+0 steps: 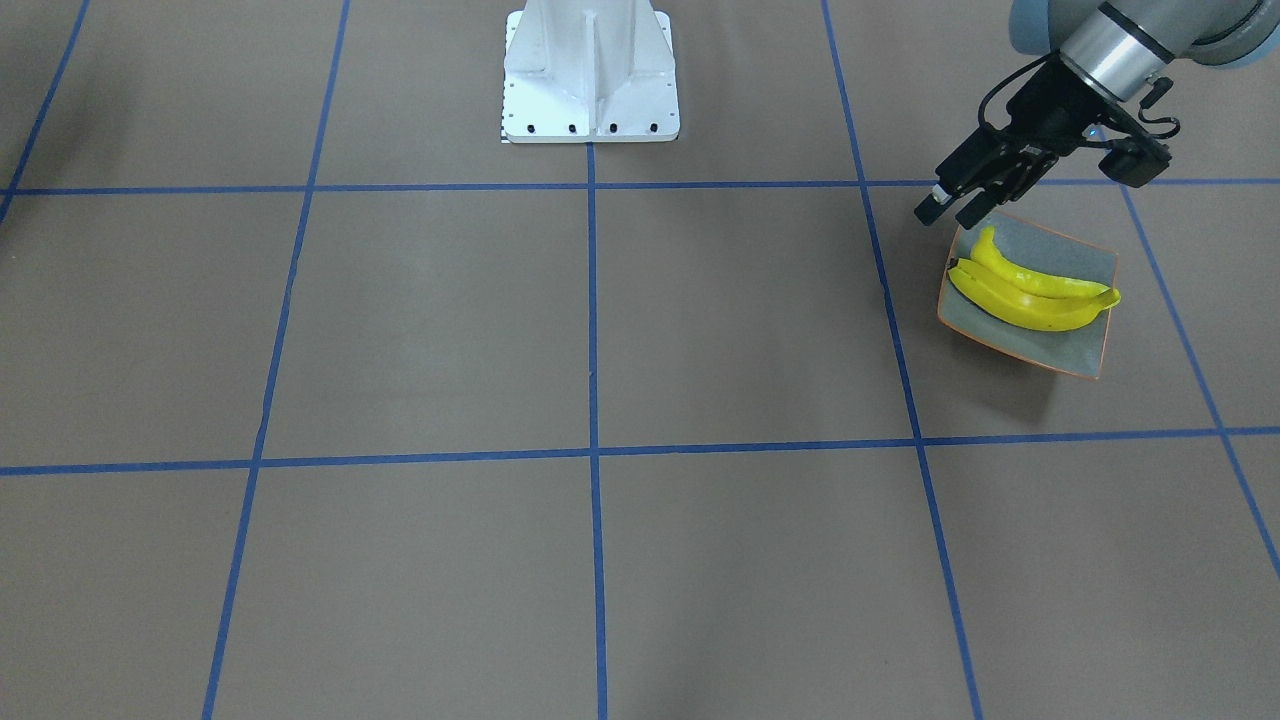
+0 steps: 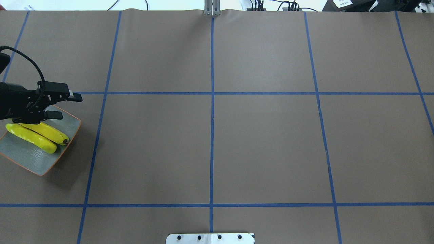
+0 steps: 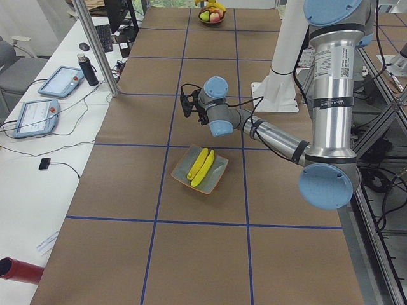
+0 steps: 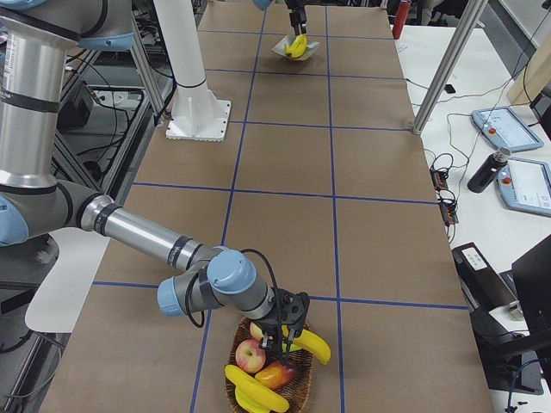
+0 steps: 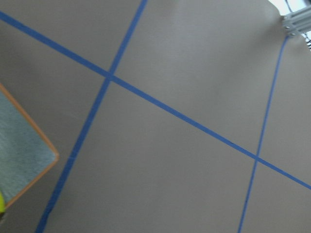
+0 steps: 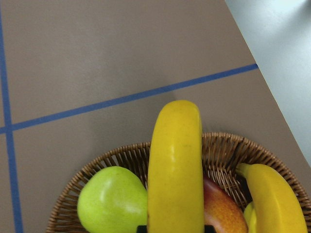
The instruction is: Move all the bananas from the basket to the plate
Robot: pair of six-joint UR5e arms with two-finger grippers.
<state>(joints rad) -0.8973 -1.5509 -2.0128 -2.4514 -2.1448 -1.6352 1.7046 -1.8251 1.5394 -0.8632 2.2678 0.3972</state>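
Low in the centre of my right wrist view, a bright yellow curved banana (image 6: pixel 176 165) stands large. The dark fingertips (image 6: pixel 141 229) of my right gripper (image 6: pixel 175 229) press against both its flanks at the bottom edge, so that gripper is pinching it. Beneath it sits the round brown wicker basket (image 6: pixel 228 148). It holds a green pear-shaped fruit (image 6: pixel 112 201), a red-orange fruit (image 6: pixel 223 216) and, at the lower right, a second yellow banana (image 6: pixel 272 204). At the bottom of the exterior right view, the basket rests on the brown paper-covered surface (image 4: pixel 284 224), which is crossed by blue tape lines.

At the left edge of the overhead view, my left gripper (image 2: pixel 70 107) hangs with its two black fingers (image 2: pixel 76 98) spread apart and nothing between them. It is above the upper corner of the square grey-green plate with an orange rim (image 2: pixel 30 159). On that plate two yellow bananas (image 2: pixel 34 138) lie side by side, touching.
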